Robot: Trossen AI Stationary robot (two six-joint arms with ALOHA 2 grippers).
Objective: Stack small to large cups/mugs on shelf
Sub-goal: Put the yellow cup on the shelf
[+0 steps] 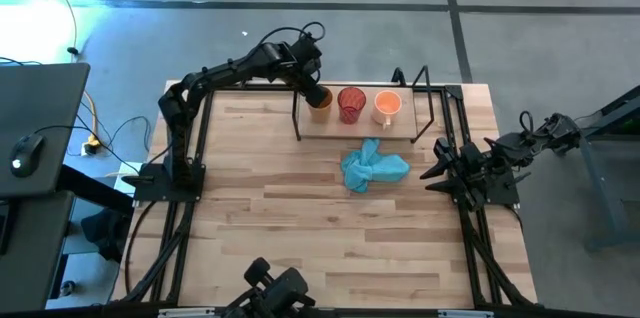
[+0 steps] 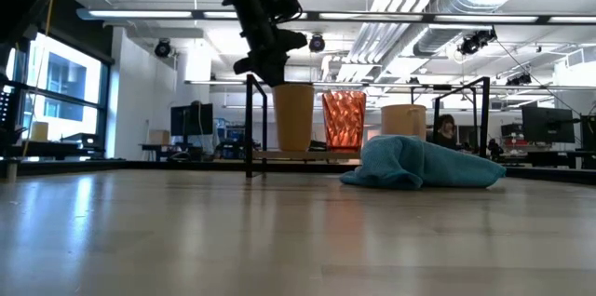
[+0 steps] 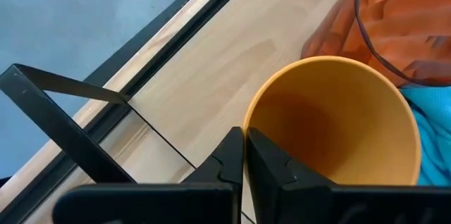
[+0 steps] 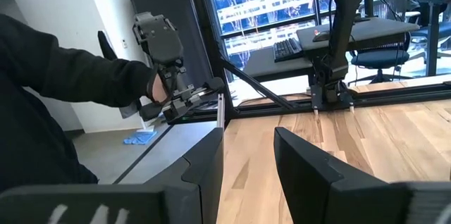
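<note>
On a low light-wood shelf [image 1: 395, 130] with thin black metal legs, set along the far edge of a plank-topped wooden table [image 1: 330, 228], three cups stand upright in a row: a smooth, opaque amber cup [image 1: 319, 101] at the shelf's left end, a ribbed, see-through red cup [image 1: 351, 104] in the middle, and a pale orange mug [image 1: 387, 106] with a small handle toward the right. The left gripper [image 3: 244, 155] reaches in over the shelf's left end and pinches the near rim of the amber cup, one dark finger inside the wall and one outside, pressed close together on the thin lip. The left wrist view shows the cup's round mouth and plain matte interior, with the red cup's faceted wall just beside it; whether the two touch cannot be told. In the low view the cups appear close together, with narrow gaps, the mug partly hidden behind a crumpled light blue cloth [image 1: 372, 166] that lies on the table just in front of the shelf. The right end of the shelf, past the mug, is bare board. The right gripper [image 4: 248, 155] waits over the table's right side, its two flat dark fingers spread apart; its camera also catches a person's dark sleeve [image 4: 63, 76] and hand [image 4: 158, 86] holding a control handle.
</note>
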